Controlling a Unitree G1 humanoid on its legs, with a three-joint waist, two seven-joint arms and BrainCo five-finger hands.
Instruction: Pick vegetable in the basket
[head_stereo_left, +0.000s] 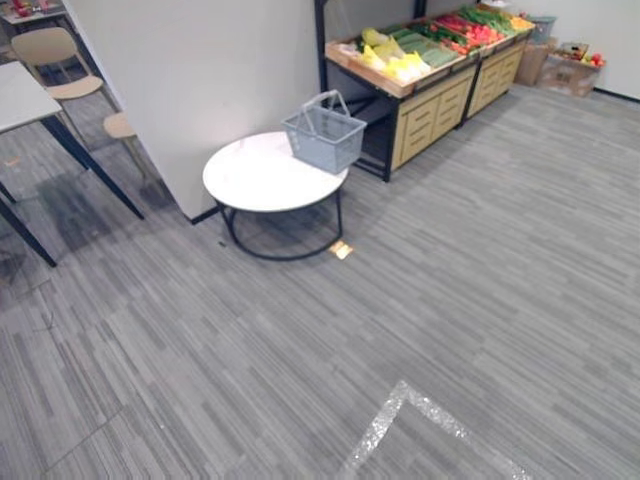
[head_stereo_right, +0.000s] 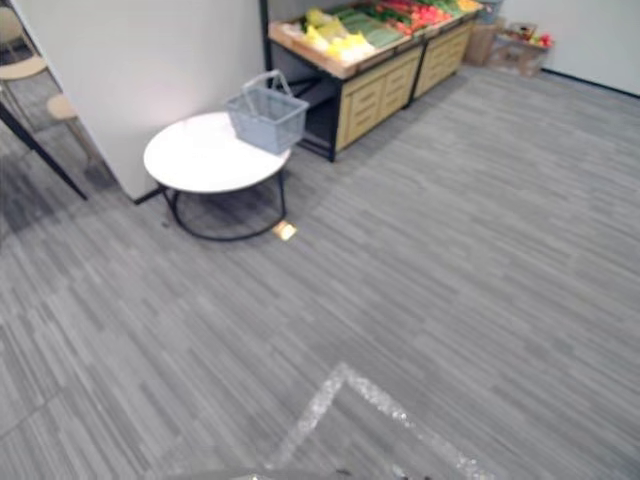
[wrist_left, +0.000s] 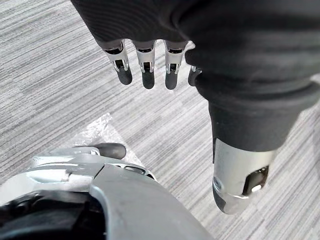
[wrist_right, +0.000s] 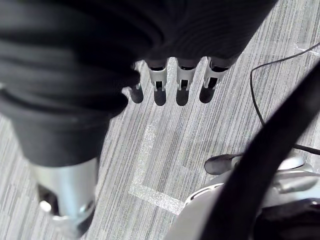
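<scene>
The left hand hangs with fingers straight and loose, holding nothing, over grey carpet; the right hand hangs the same way. Well away from both hands, the grey basket stands on a round white table; beyond it the vegetables lie on a wooden stand.

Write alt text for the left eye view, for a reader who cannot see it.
A grey plastic basket stands on the far right part of a round white table, close to a wooden stand loaded with yellow, green and red vegetables. A white partition wall rises behind the table, and grey striped carpet covers the foreground.
</scene>
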